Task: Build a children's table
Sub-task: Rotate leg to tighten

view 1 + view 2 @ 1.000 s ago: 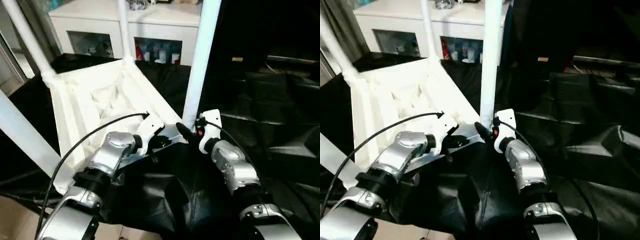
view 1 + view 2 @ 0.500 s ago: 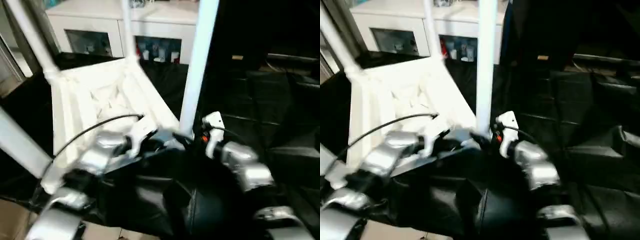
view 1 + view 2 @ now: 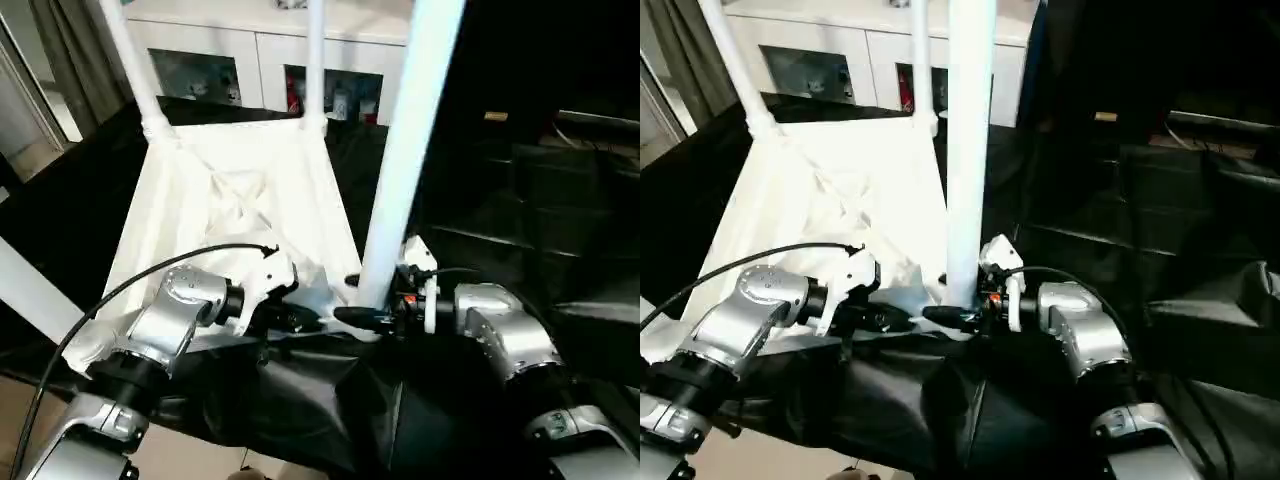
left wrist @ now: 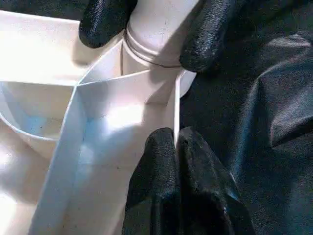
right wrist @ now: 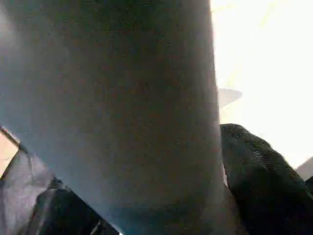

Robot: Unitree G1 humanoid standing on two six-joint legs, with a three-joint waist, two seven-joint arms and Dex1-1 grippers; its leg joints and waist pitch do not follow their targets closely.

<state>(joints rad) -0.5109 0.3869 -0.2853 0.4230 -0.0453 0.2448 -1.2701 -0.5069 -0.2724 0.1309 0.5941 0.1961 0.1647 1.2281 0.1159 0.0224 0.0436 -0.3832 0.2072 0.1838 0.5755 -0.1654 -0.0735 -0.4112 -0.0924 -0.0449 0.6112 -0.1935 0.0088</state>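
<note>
Head views: the table (image 3: 230, 210) lies upside down on the black cloth (image 3: 500, 200), legs up, in front of the cabinet (image 3: 250, 60); the left gripper (image 3: 300, 322) sits at the top's near rim, the right gripper (image 3: 362, 318) at the foot of the near leg (image 3: 405, 160). Left wrist: fingers (image 4: 164, 186) clenched on the thin rim wall by the leg socket; the other gripper's fingertips (image 4: 208, 34) straddle the leg. Right wrist: the leg (image 5: 122, 107) looms close, one finger (image 5: 259, 181) beside it, jaws spread around it.
</note>
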